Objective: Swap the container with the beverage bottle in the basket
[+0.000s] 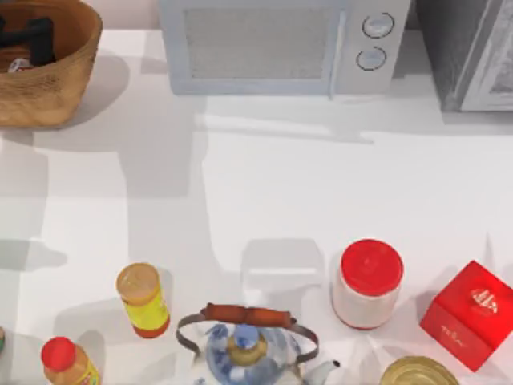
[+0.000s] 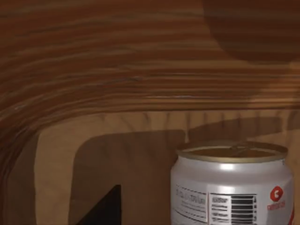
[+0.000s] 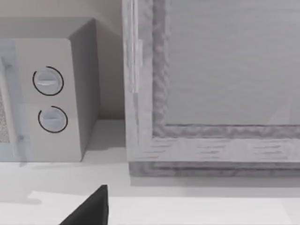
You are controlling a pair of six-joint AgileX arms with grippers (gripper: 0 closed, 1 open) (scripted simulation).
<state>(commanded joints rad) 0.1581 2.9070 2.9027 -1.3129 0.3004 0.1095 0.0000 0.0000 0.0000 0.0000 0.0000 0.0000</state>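
Observation:
The wicker basket [image 1: 56, 88] stands at the table's far left corner. My left gripper [image 1: 24, 40] is down inside it. In the left wrist view a silver drink can [image 2: 232, 187] with a red logo stands upright on the basket floor [image 2: 117, 154], close in front of the gripper and a little to one side. In the top view a small white piece of the can [image 1: 18, 64] shows beside the gripper. A yellow bottle with an orange cap [image 1: 143, 299] and an orange bottle with a red cap [image 1: 68, 362] stand at the front left. A white jar with a red lid [image 1: 369, 282] stands front right.
A blue-and-white teapot [image 1: 244, 349] with an arched handle sits at the front middle, a red box [image 1: 470, 314] and a yellow tin lid [image 1: 418, 372] at the front right. A microwave [image 1: 280, 44] and a grey cabinet [image 1: 473, 52] line the back. My right gripper [image 3: 89, 208] is parked facing them.

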